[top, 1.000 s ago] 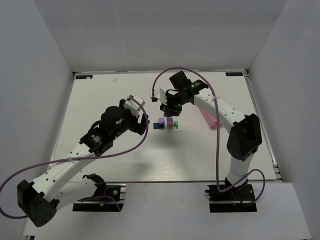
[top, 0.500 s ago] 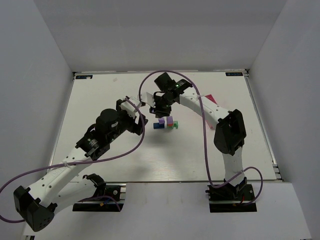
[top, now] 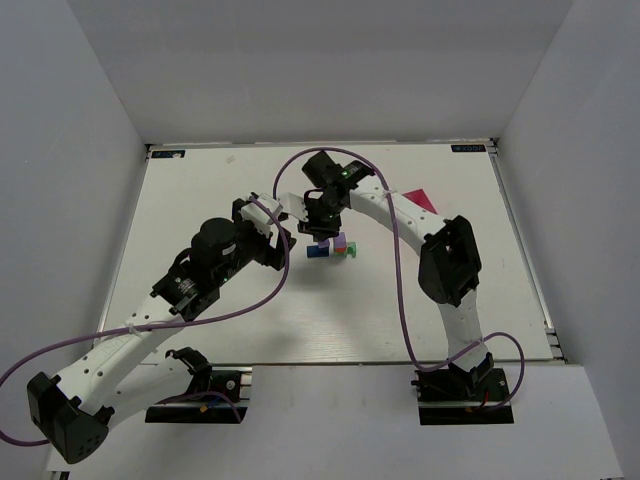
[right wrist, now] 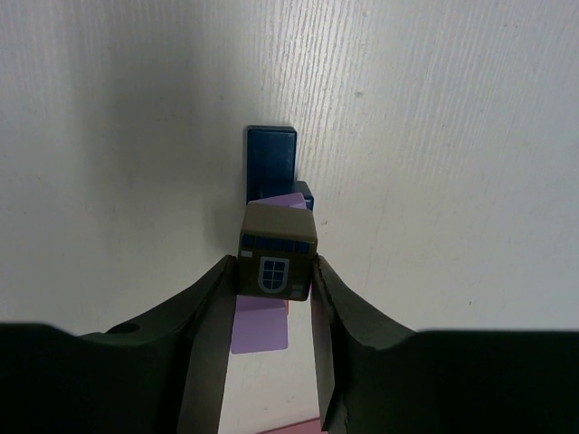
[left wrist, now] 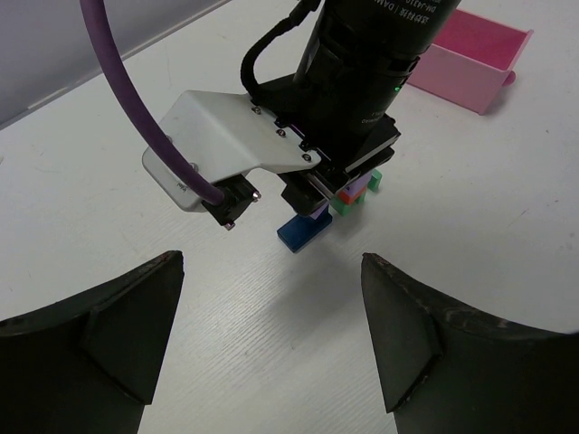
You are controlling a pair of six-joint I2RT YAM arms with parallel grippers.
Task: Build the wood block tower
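The wood block tower (top: pixel 332 246) is a low cluster of blue, purple, green and red-orange blocks mid-table. My right gripper (right wrist: pixel 274 273) is shut on a dark grey-brown block (right wrist: pixel 277 251) with a painted window, held just above the purple block (right wrist: pixel 261 325) and the blue block (right wrist: pixel 270 161). In the top view the right gripper (top: pixel 322 226) hangs over the cluster's left part. My left gripper (left wrist: pixel 271 339) is open and empty, low over the table, a short way from the blue block (left wrist: pixel 304 230), facing the right wrist (left wrist: pixel 348 90).
A pink tray (left wrist: pixel 472 54) stands behind the blocks; in the top view it (top: pixel 418 200) lies partly under the right arm. The left arm (top: pixel 215 260) reaches in from the left. White walls ring the table.
My right gripper has moved left and a little down with the grey block, coming over the cluster. My left gripper drew back slightly to the left.
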